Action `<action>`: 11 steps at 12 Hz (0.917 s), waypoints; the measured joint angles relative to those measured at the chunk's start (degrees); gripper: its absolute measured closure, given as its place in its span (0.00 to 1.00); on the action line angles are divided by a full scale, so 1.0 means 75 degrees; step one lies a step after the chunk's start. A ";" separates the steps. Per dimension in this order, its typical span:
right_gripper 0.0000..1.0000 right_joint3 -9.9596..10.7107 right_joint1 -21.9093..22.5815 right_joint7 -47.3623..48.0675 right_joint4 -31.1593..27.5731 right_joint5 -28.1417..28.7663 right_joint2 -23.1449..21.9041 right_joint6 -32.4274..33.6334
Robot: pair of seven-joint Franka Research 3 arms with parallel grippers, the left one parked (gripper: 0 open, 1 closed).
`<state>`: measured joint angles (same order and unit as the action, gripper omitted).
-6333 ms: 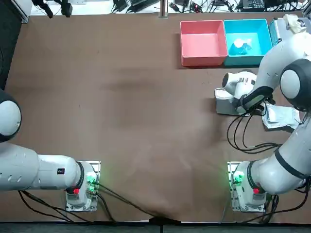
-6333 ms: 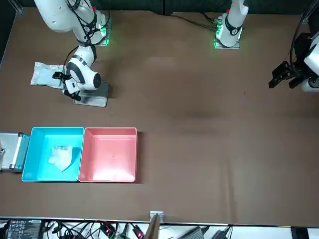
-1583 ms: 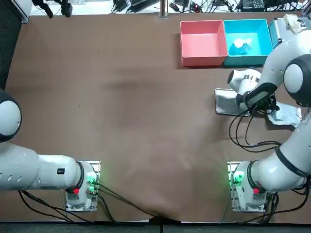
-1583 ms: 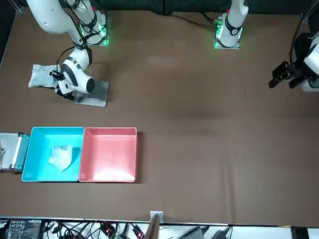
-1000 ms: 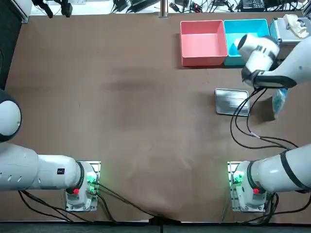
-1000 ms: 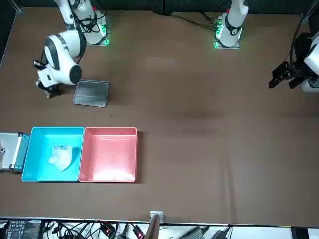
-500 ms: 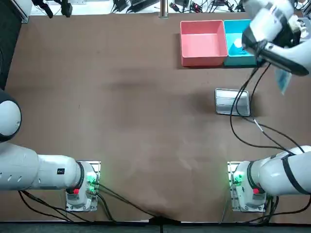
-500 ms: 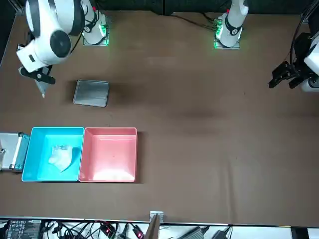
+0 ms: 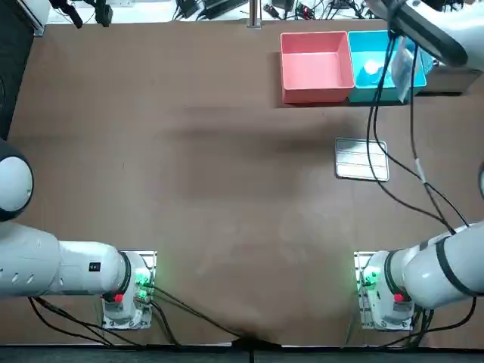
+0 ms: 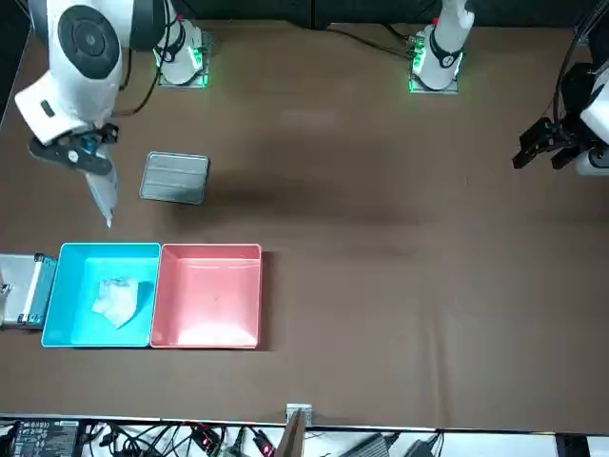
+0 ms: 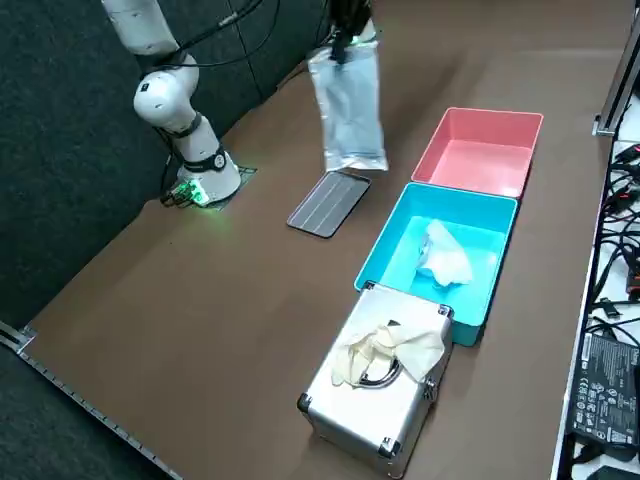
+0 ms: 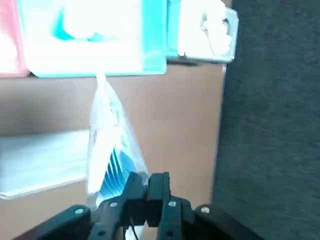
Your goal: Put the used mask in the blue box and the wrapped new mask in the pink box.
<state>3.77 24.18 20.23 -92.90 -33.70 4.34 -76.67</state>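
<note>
The wrapped new mask (image 10: pixel 103 195) is a clear packet with a blue mask inside, and it hangs in the air from my right gripper (image 10: pixel 86 152), which is shut on its top edge. In the right side view the packet (image 11: pixel 348 105) dangles high above the table, near the blue box (image 11: pixel 400 250). The wrist view shows my gripper (image 12: pixel 148 180) pinching the packet (image 12: pixel 107 145). A crumpled white used mask (image 9: pixel 372 72) lies inside the blue box (image 9: pixel 382 94). Beside it, the pink box (image 9: pixel 316 96) holds nothing.
A flat metal tray (image 9: pixel 361 159) lies on the brown table, on the robot's side of the boxes. A silver case (image 11: pixel 380 390) with a white cloth (image 11: pixel 385 345) on its lid stands right beside the blue box.
My right gripper took the wrapped mask off the table beside the metal tray, lifted it high and carried it toward the boxes. The packet now hangs near the blue box.
</note>
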 joint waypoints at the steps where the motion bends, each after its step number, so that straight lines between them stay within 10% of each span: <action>1: 0.99 0.0000 0.0017 0.0226 0.0501 0.0224 0.0390 0.0000; 6: 0.99 -0.0002 0.0444 0.2241 0.2773 0.0520 0.2842 -0.0503; 11: 0.99 0.0022 0.0485 0.2590 0.3637 0.1090 0.3646 -0.0984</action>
<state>3.93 27.82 39.66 -65.63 -25.53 31.69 -84.05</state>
